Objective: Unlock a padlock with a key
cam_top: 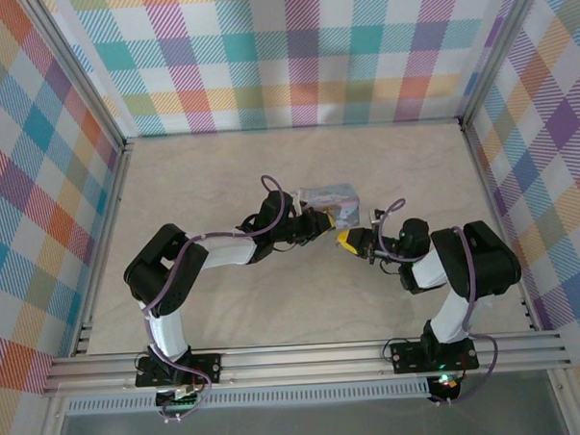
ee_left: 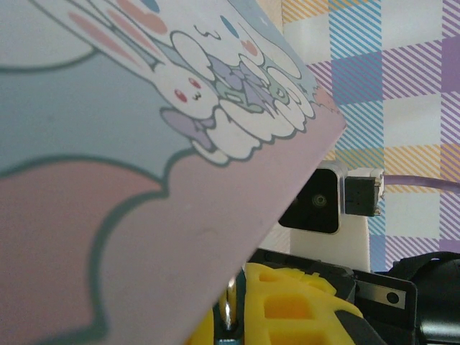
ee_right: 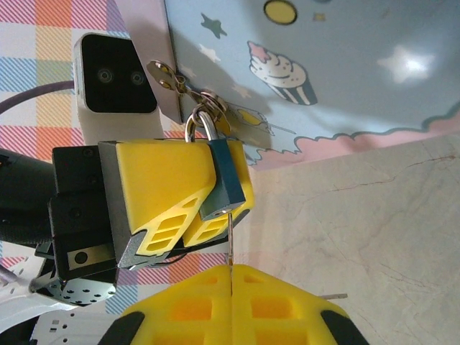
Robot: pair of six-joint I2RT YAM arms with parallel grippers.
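Under the padlock (ee_right: 223,180), the key (ee_right: 231,246), half hidden in the right gripper (ee_right: 231,273).

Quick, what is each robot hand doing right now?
Left hand: closed, holding the padlock.
Right hand: closed, pinching the key.

The box (cam_top: 330,202) sits near the middle of the counter (cam_top: 221,172), just behind both pincers. The left pincer (cam_top: 321,226) reaches in from the left at the box's near side, and the right pincer (cam_top: 346,239) faces it from the right, close by. The padlock (ee_right: 224,180) hangs from the box's hasp (ee_right: 169,75), between the left pincer's fingers. The key (ee_right: 231,251) runs from between the right pincer's fingertips to the padlock's underside
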